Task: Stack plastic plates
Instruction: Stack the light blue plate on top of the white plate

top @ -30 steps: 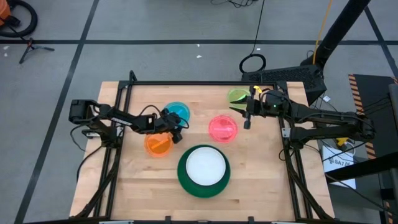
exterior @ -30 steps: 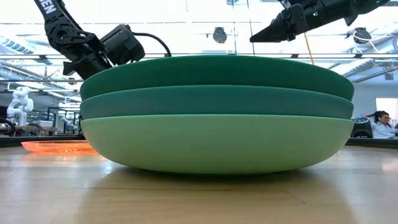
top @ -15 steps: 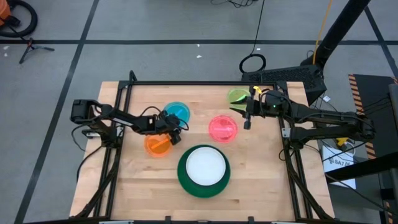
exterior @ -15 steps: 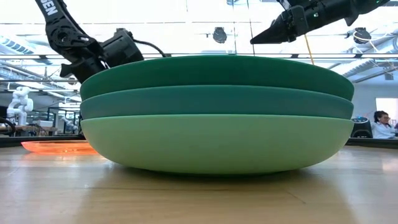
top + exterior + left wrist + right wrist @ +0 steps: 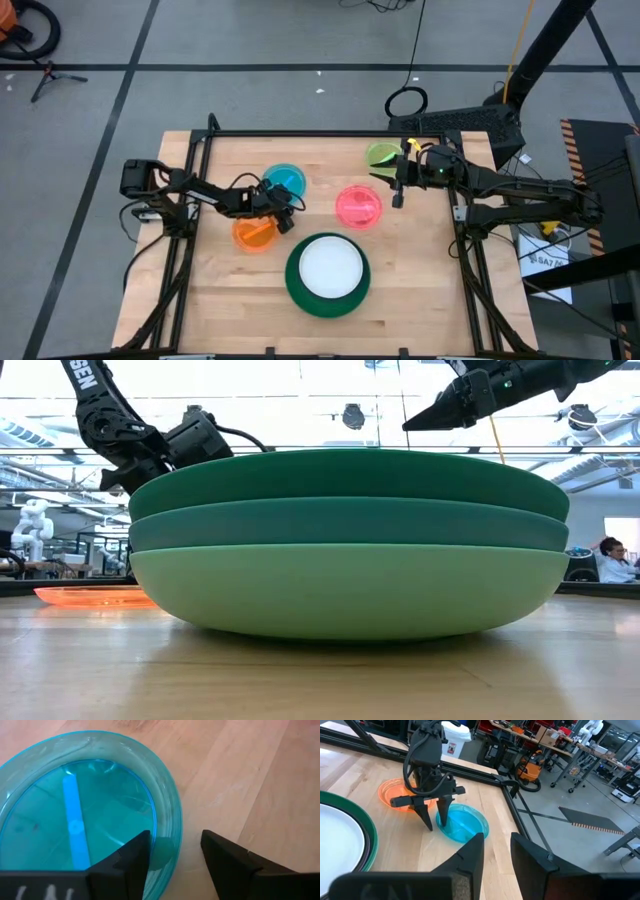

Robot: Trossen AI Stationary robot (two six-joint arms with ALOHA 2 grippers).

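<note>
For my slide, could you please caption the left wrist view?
Left hand, fingers open, straddling the rim of the translucent blue plate on the wooden table.

Pale wooden table (image 5: 420,290) with a black frame. On it, a dark green plate (image 5: 292,283) holds a white plate (image 5: 328,268). Around this stack: a translucent orange plate (image 5: 250,236), a translucent blue plate (image 5: 290,176), a pink plate (image 5: 357,206) and a lime plate (image 5: 379,154). Both arms are black.
</note>
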